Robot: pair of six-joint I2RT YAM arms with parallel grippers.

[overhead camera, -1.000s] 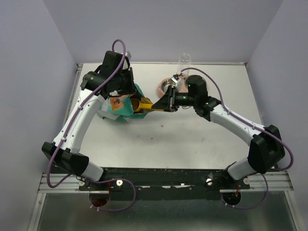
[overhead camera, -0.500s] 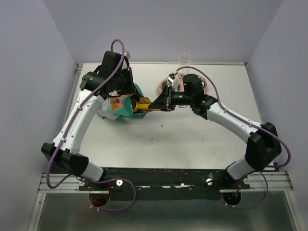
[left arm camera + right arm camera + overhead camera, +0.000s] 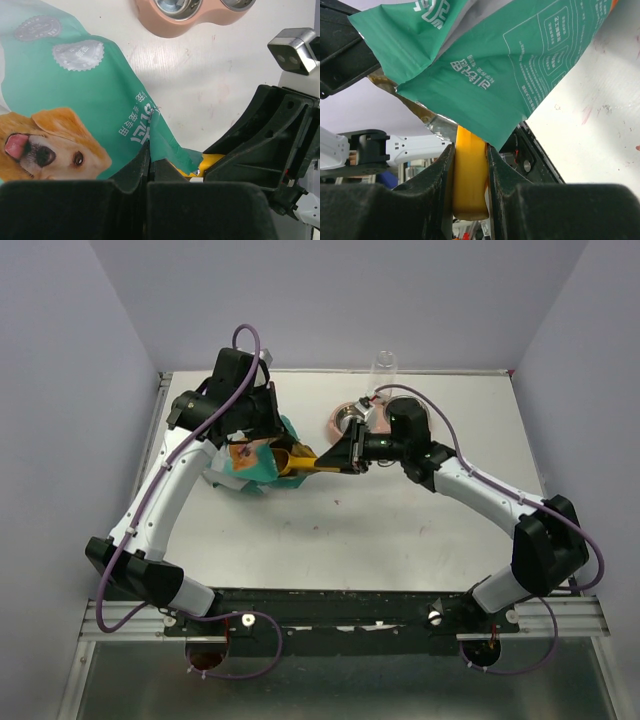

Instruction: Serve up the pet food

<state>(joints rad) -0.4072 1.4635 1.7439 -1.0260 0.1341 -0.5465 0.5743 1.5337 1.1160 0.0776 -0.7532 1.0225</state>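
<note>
The teal bag with a dog picture lies on the table at the back left; it also shows in the left wrist view and the right wrist view. My left gripper is shut on the bag's top edge. My right gripper is shut on the orange scoop's handle. The scoop reaches into the bag's mouth, its bowl hidden inside. The pet food is hidden. The pink double bowl stands behind my right gripper; it also shows in the left wrist view.
A clear plastic cup stands at the back edge behind the bowl. The right arm crosses the table's right half. A grey wall borders the table's back.
My right gripper with the scoop pushed left toward the bag, then drew back slightly right. The left arm and bag stayed put.
</note>
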